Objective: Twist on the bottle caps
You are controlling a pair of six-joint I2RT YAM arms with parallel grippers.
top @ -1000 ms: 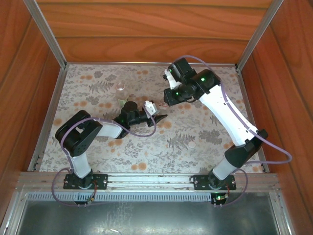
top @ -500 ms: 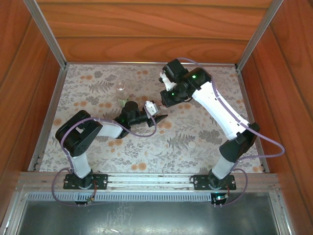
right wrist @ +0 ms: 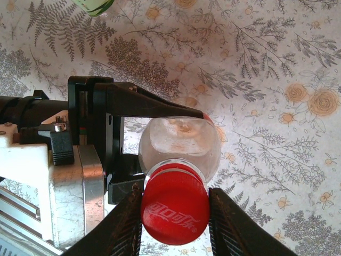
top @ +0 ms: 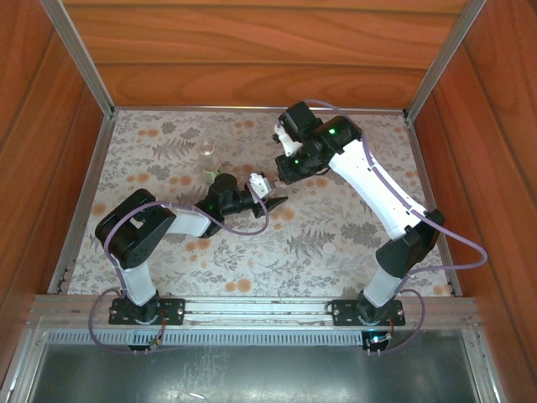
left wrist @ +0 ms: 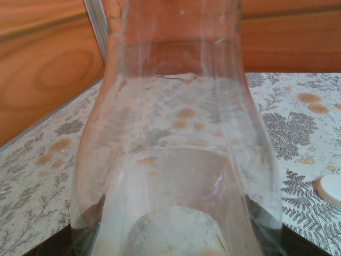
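My left gripper (top: 273,195) is shut on a clear bottle (right wrist: 181,143), held upright near the middle of the table; its glassy wall (left wrist: 176,133) looms close in the left wrist view. The red cap (right wrist: 175,204) sits on that bottle's neck, and my right gripper (right wrist: 175,213) is shut on it from above, a finger on each side. The right gripper (top: 289,172) hides the bottle in the top view. A second bottle with a green label (top: 208,175) is behind the left arm; its green end (right wrist: 95,5) shows in the right wrist view. The white cap (top: 330,248) lies loose on the mat.
The white cap (left wrist: 331,189) also lies at the right edge of the left wrist view. Wooden walls with metal rails (top: 84,193) close in the floral mat on three sides. The right arm (top: 386,193) stretches diagonally over the mat's right half.
The right arm's wrist has shifted slightly left and turned over the bottle, with the red cap still in its jaws. The left arm and bottle have stayed put.
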